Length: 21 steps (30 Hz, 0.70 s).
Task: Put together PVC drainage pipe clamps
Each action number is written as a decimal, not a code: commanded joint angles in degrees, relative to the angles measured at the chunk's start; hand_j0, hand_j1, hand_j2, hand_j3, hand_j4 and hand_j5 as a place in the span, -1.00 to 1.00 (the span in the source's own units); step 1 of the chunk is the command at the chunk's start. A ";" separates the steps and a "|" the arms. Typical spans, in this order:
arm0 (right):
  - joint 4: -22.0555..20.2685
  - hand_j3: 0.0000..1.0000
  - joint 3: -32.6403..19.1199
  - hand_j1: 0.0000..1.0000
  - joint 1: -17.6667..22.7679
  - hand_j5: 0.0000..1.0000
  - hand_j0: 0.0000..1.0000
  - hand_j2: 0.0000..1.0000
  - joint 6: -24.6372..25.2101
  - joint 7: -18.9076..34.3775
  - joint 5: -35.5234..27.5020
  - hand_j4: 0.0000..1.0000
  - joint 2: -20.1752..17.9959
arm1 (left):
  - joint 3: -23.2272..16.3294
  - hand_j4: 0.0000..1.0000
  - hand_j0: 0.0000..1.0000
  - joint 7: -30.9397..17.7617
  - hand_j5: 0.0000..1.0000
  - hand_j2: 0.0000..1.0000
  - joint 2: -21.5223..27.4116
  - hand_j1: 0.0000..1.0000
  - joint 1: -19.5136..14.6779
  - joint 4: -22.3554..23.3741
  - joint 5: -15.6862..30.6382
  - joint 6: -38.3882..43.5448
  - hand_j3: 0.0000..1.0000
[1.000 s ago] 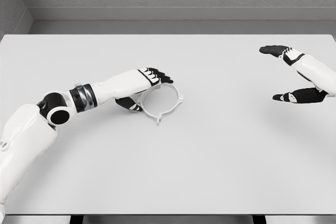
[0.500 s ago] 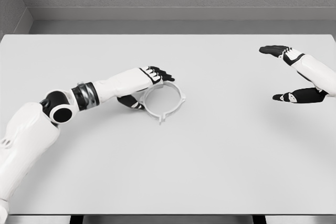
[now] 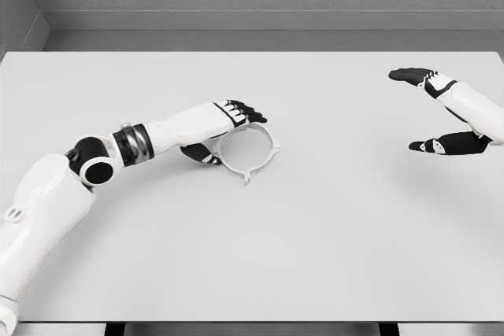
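I see the pipe clamp (image 3: 249, 149) as a thin, pale grey ring lying flat on the white tabletop (image 3: 315, 234), left of the middle and nearer the far edge than the near one. It has small tabs sticking out, one pointing toward the near edge. My left hand (image 3: 224, 127) is at the ring's left side, black fingers (image 3: 246, 111) laid over the far-left rim and the thumb curled below at the near-left rim, so the hand is clamped on the ring. The left forearm stretches back toward the near left corner, elbow bent. My right hand (image 3: 441, 112) hovers near the right edge, fingers and thumb spread apart, gripping nothing.
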 commanded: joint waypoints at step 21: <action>-0.11 1.00 -0.02 1.00 0.00 1.00 1.00 1.00 0.15 -0.03 -0.46 1.00 -0.05 | 0.72 1.00 1.00 -0.13 1.00 1.00 9.15 1.00 0.09 -0.73 5.45 0.09 1.00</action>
